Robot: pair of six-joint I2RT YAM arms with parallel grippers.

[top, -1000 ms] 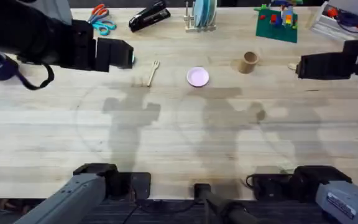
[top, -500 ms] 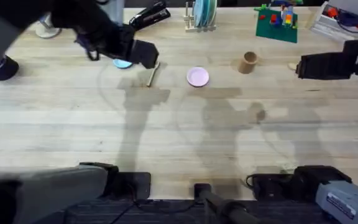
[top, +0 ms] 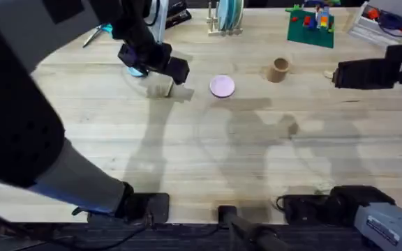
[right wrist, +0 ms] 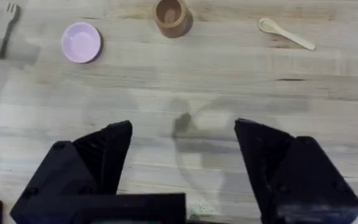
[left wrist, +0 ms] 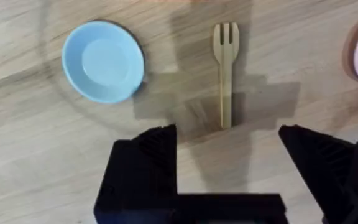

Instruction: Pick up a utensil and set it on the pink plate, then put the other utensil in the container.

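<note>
Fork (left wrist: 225,73) lies flat on the wooden table (top: 257,153), tines pointing away from the left gripper (left wrist: 227,162), which hovers over its handle end with fingers spread wide, holding nothing. From overhead the left arm covers most of the fork. Light blue plate (left wrist: 103,61) sits just left of the fork, not touching; overhead it's mostly hidden under the gripper. Pink plate (top: 222,86) is right of the fork, bare, cut off at the frame edge in the left wrist view. Brown cup (top: 279,69) stands upright further right. Wooden spoon (right wrist: 286,33) lies beyond it, barely visible overhead. Right gripper (right wrist: 182,155) hangs wide open, empty, well apart from everything.
</note>
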